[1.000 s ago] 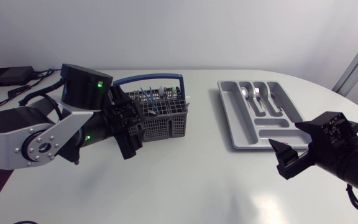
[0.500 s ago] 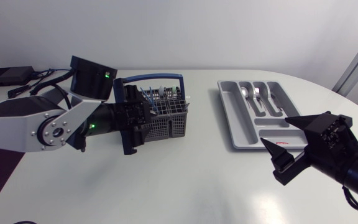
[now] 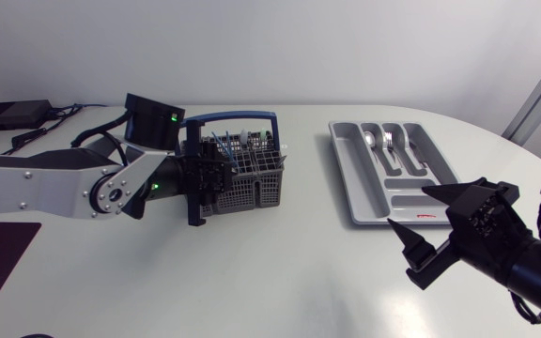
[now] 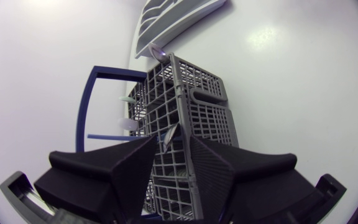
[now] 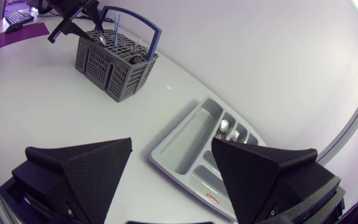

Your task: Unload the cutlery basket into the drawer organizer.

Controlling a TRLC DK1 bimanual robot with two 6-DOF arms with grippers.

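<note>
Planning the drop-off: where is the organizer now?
In the head view the organizer lies right of the middle, just ahead of the right gripper, well apart from the basket.

The left arm is silver-grey with a round black joint, a boxy black wrist and small green lights. The right arm is matte black throughout; its jaws are broad, textured wedges.

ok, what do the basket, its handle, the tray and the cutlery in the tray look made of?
The basket looks like moulded plastic, matte dark grey, with thin open grid walls. Its handle is probably plastic too: a smooth blue hoop. The tray seems to be light grey plastic with a satin finish and rounded moulded dividers. The cutlery in it looks like polished metal, given the bright reflections.
</note>
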